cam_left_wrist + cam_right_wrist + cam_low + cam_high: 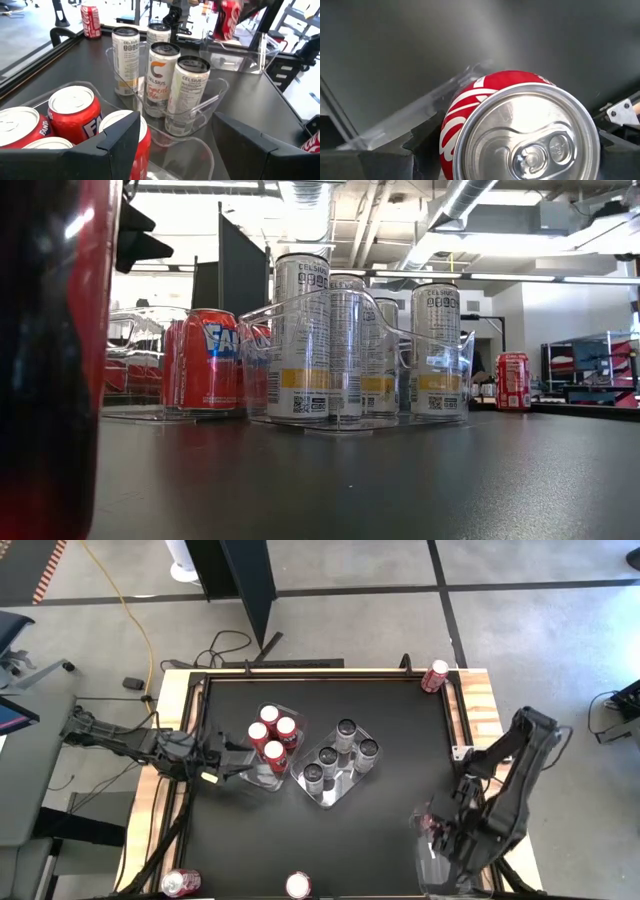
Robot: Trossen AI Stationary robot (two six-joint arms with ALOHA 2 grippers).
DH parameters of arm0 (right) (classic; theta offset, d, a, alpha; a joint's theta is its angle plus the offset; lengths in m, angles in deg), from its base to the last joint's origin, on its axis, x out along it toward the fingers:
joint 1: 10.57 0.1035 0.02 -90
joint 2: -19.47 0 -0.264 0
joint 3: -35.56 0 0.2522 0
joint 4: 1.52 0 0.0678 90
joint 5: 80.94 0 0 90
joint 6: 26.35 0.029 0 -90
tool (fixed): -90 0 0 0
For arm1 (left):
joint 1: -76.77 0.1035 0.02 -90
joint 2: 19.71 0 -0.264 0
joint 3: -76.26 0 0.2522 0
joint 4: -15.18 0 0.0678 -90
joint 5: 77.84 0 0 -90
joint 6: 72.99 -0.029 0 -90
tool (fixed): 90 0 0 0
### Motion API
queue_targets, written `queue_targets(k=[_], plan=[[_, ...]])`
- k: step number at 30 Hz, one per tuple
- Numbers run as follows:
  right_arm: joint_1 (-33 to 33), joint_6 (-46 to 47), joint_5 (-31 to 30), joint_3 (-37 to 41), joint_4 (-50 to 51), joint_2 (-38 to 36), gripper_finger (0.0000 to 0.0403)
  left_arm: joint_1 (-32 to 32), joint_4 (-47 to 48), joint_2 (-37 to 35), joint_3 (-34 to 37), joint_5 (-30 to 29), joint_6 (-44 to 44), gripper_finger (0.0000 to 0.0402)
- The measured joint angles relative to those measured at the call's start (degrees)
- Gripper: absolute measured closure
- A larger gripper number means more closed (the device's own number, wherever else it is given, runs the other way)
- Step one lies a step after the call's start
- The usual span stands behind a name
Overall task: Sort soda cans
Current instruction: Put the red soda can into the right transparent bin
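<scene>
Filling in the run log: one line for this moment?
right gripper: holding red can over clear tray | left gripper: open, by red cans

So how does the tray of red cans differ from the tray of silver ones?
The red cans' tray holds four short, wide cans; the silver cans' tray holds four taller, slimmer ones. The left claw is beside the red cans' tray only. Both trays are clear plastic, with cans upright.

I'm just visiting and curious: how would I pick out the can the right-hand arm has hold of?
Start at the black table and go to its near right corner, where the right gripper hangs above a clear tray. Between its fingers is a red cola can with a silver top, the only can lifted off the table.
</scene>
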Motion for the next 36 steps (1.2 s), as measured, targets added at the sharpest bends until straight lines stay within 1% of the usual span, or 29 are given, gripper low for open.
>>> queue_targets(k=[4, 8, 16, 22, 27, 34, 36], plan=[[1.07, 0.69, 2.36, 0.0, -0.01, 5.51, 0.0084, 0.0, -0.65, 0.01, 0.0, -0.54, 0.58, 0.0162], [0.92, 2.38, 2.8, 0.02, 0.21, 10.03, 0.0084, 0.0, -0.65, 0.02, 0.0, -1.79, 1.22, 0.0162], [-1.31, 7.11, 2.79, 0.04, -2.22, 15.45, 0.0084, 0.0, -0.63, 0.02, 0.0, -2.08, 1.06, 0.0162], [-3.31, 10.78, 3.17, 0.1, -3.52, 17.45, 0.0084, -0.02, -0.16, 0.02, 0.0, -2.07, 0.77, 0.0162], [-4.32, 16.15, 3.82, 2.34, -7.56, 17.24, 0.0084, -0.01, -0.15, 0.01, 0.0, -2.05, -0.4, 0.0162], [-5.51, 22.19, 4.14, 4.49, -7.56, 17.07, 0.0084, -0.01, -0.16, 0.02, 0.0, -2.02, -0.98, 0.0162], [-6.36, 22.5, 4.15, 4.92, -7.69, 17.0, 0.0084, 0.0, -0.16, 0.04, 0.0, -2.01, -1.17, 0.0162]])
